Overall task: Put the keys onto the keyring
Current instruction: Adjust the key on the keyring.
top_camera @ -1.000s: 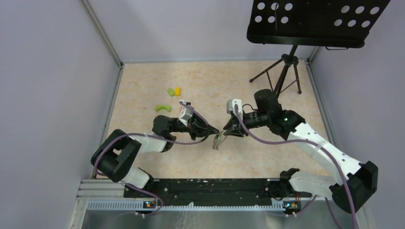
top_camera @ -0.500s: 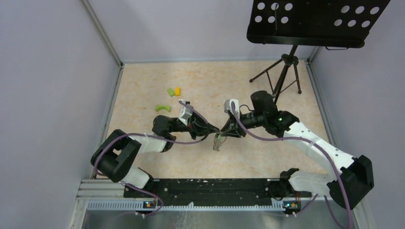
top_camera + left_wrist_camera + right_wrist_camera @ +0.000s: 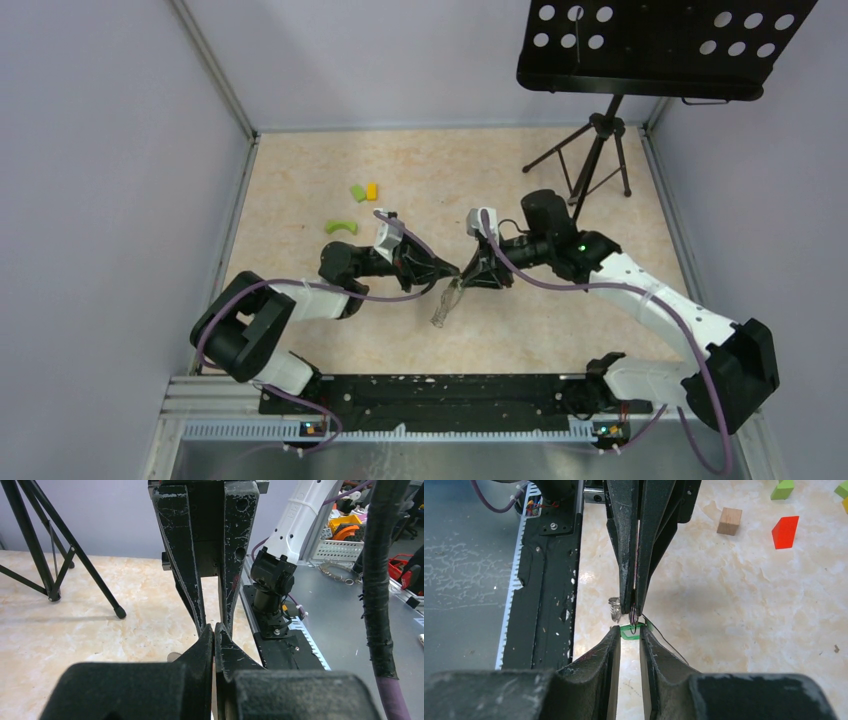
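Green-tagged keys (image 3: 628,633) in right pincer's (image 3: 630,639) gap, hold unclear; left pincer (image 3: 214,629) closed, perhaps on keyring (image 3: 660,638); table (image 3: 420,165) edges distant.

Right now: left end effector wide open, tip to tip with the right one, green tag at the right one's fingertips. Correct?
No: the left end effector is shut, jaws pressed together, per the left wrist view. Rest holds: tip to tip with the right end effector, green tag at its fingertips.

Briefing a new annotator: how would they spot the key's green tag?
On the table, the two grippers meet tip to tip. The green tag sits between the fingertips of the right gripper, facing the shut left gripper. The other green things there are blocks, farther off.
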